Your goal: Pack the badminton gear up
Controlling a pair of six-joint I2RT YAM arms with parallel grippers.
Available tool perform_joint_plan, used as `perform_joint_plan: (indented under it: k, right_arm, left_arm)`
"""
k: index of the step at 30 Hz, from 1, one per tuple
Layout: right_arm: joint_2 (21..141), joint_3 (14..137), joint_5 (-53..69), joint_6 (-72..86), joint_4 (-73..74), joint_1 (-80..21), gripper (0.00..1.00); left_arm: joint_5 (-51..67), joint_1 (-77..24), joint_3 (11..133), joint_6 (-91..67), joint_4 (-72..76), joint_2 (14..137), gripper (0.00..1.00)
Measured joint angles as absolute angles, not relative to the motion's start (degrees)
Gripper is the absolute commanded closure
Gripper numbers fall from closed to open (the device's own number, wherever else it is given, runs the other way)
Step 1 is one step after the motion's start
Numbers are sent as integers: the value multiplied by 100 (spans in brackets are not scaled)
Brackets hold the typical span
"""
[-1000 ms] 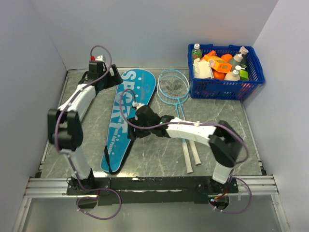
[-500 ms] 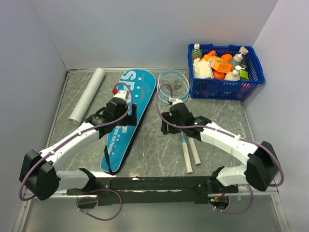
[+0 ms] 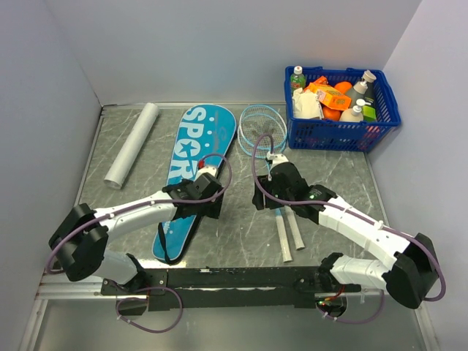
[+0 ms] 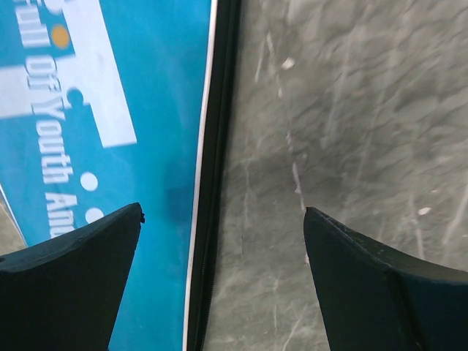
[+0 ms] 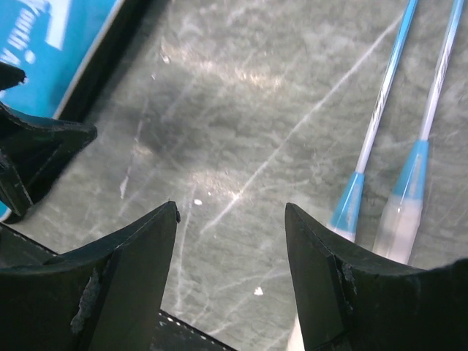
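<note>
Lengthwise, the bag (image 3: 194,139) runs near-to-far, wide end far; left gripper (image 4: 223,212) and right gripper (image 5: 231,208) gape.

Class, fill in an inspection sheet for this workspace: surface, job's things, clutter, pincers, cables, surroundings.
Surface: grey marbled tabletop.
Job's things: long teal racket-shaped bag lettered SPORT lies flat; two thin light-blue-framed rackets lie side by side to its right; shuttlecock not made out.
Clutter: white cylindrical roll far left; blue plastic basket of groceries far right.
Pincers: left pincer open over the bag's edge; right pincer open beside the racket shafts; both empty.
Cables: purple cables loop along both arms.
Surroundings: plain pale walls.
</note>
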State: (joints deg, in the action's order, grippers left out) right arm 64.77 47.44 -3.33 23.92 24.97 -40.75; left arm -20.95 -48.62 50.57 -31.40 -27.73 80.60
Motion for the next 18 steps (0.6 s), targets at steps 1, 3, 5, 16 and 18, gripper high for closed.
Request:
perform_joint_plan:
  k: [1, 3, 5, 16, 18]
  right_arm:
    - [6486, 4700, -311, 2392, 2502, -4071, 32]
    - [6501, 4630, -252, 2392, 2488, -4071, 32]
    - [6510, 4560, -204, 2394, 2434, -4069, 32]
    - [6720, 4469, -38, 2414, 2237, -4062, 33]
    - [6737, 4469, -21, 2416, 2211, -4062, 33]
  left_arm:
    - [-2102, -4882, 5000, -3179, -2773, 8088, 2]
    - [-2161, -4893, 4917, -3249, -2773, 8123, 1]
    - [-2255, -4895, 4862, -3295, -2777, 8152, 2]
    - [-2635, -4895, 4652, -3509, -2766, 8471, 22]
    - [-2650, -4895, 4591, -3522, -2766, 8471, 26]
